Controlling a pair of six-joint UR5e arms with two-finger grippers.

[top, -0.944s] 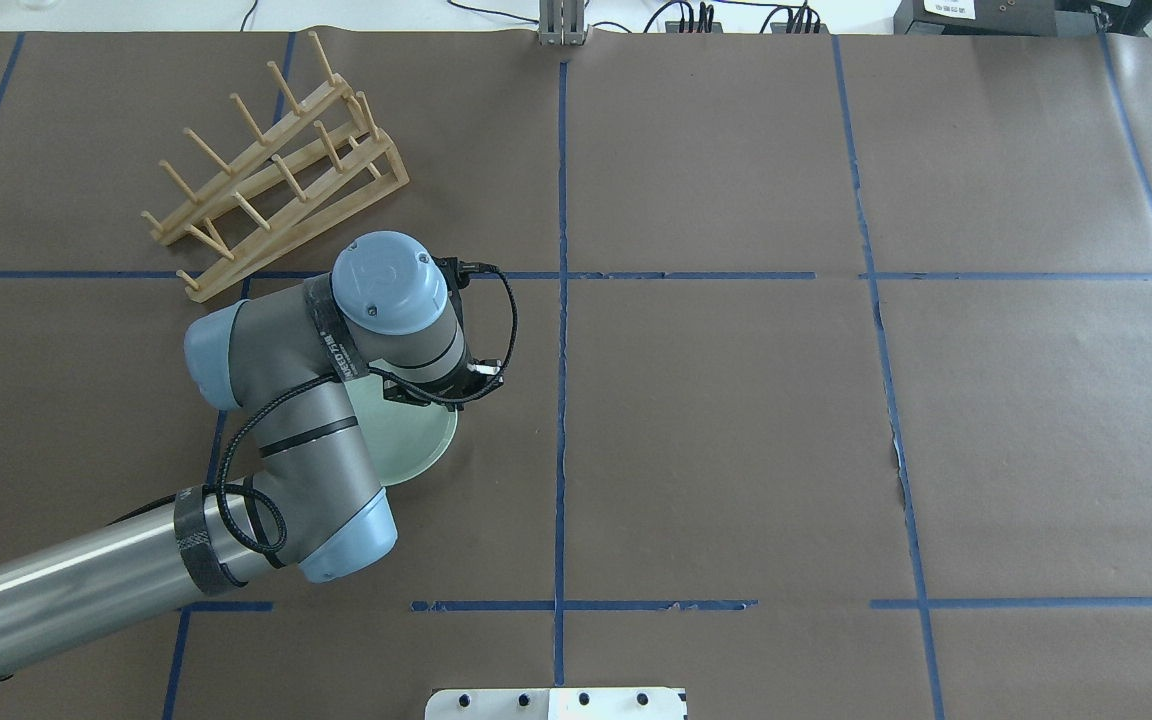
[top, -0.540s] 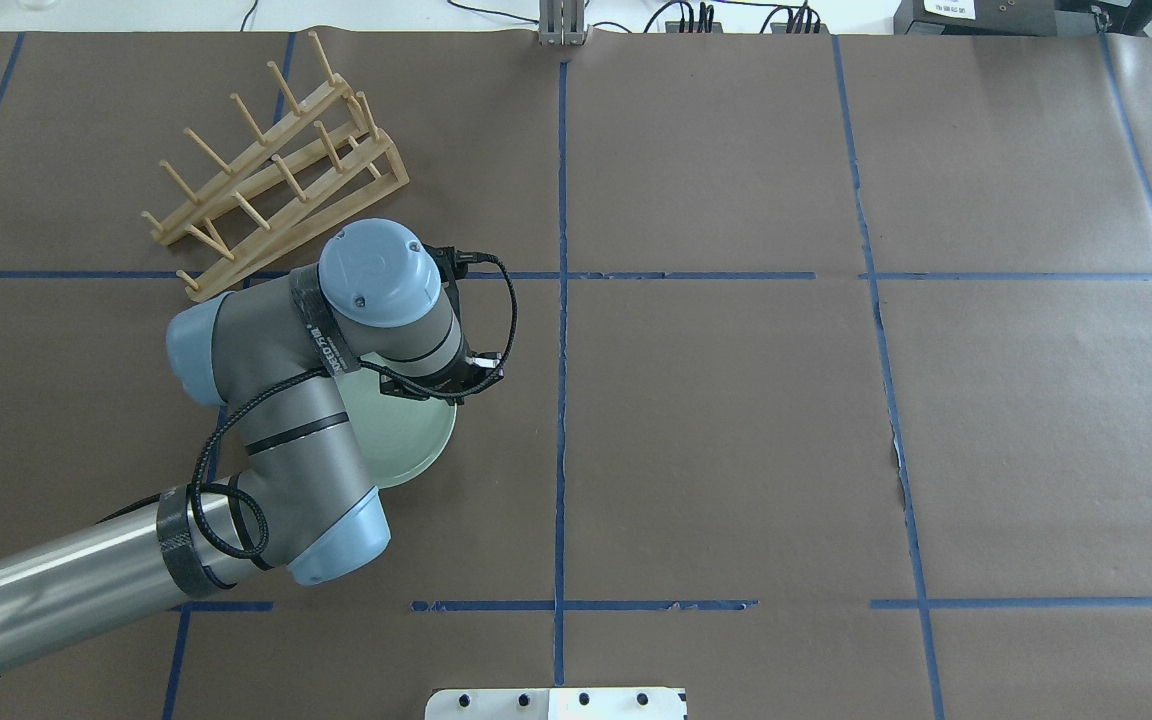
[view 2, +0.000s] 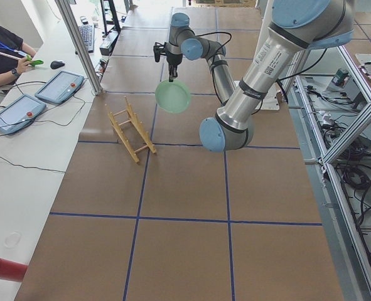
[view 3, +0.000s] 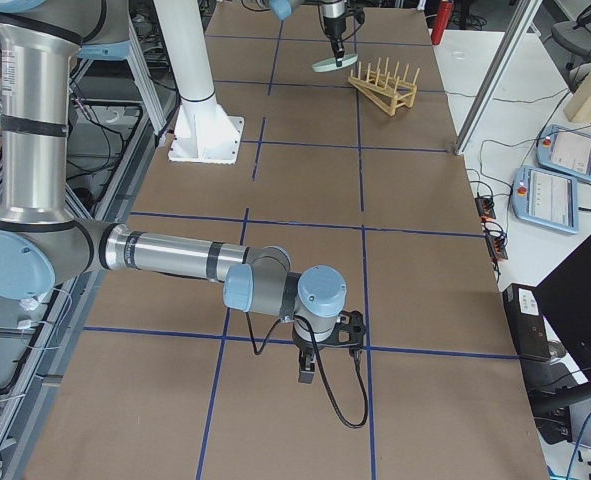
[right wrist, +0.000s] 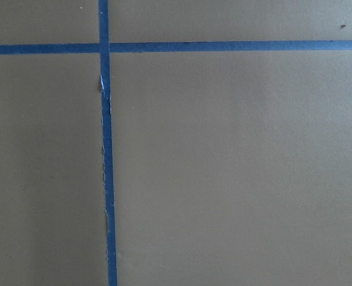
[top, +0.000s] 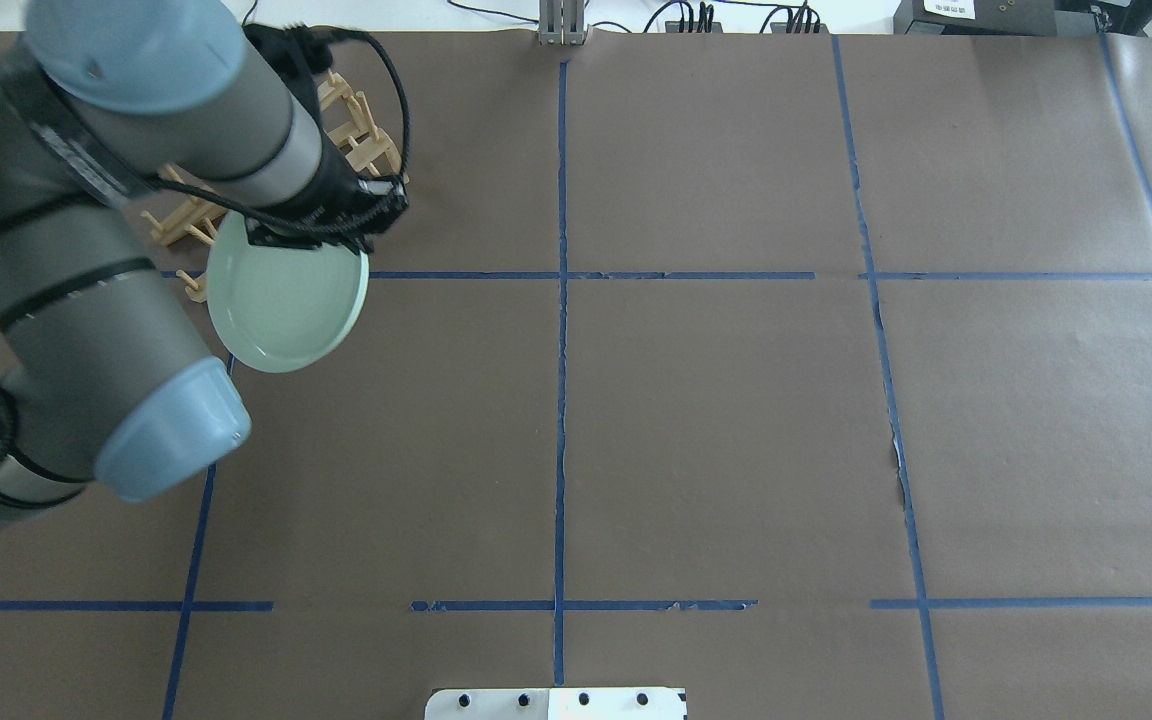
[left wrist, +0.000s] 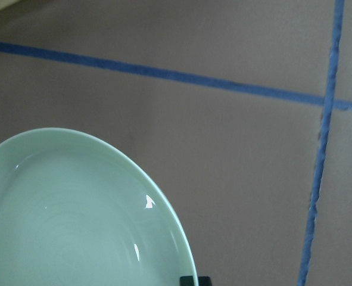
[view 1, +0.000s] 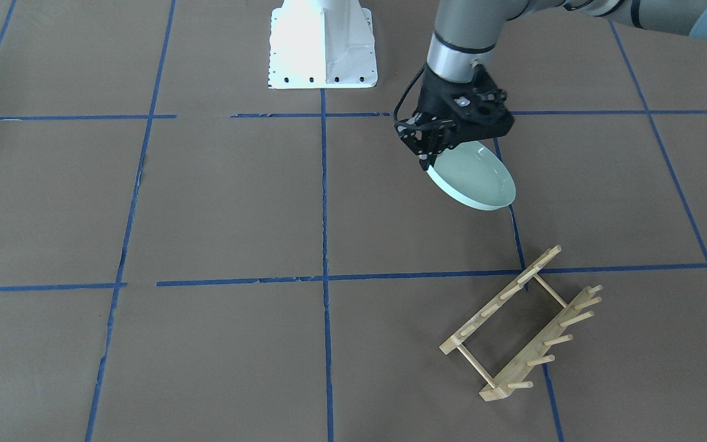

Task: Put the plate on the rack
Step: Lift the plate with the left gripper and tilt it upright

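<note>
The pale mint-green plate (view 1: 473,178) hangs tilted in the air, held by its rim in my left gripper (view 1: 430,161), which is shut on it. In the overhead view the plate (top: 281,310) is just in front of the wooden rack (top: 366,145), which my arm partly hides. The rack (view 1: 522,325) stands empty on the table, apart from the plate. The left wrist view shows the plate (left wrist: 74,220) over brown paper. My right gripper (view 3: 307,370) shows only in the exterior right view, low over the table far from the rack; it is open.
The white robot base (view 1: 321,43) stands at the table's near-robot edge. Blue tape lines (top: 561,300) divide the brown paper. Tablets (view 2: 59,88) and an operator (view 2: 0,47) are beside the table beyond the rack.
My left arm has lifted the plate off the table and carried it up and toward the rack at the far left. The rack has not moved.
</note>
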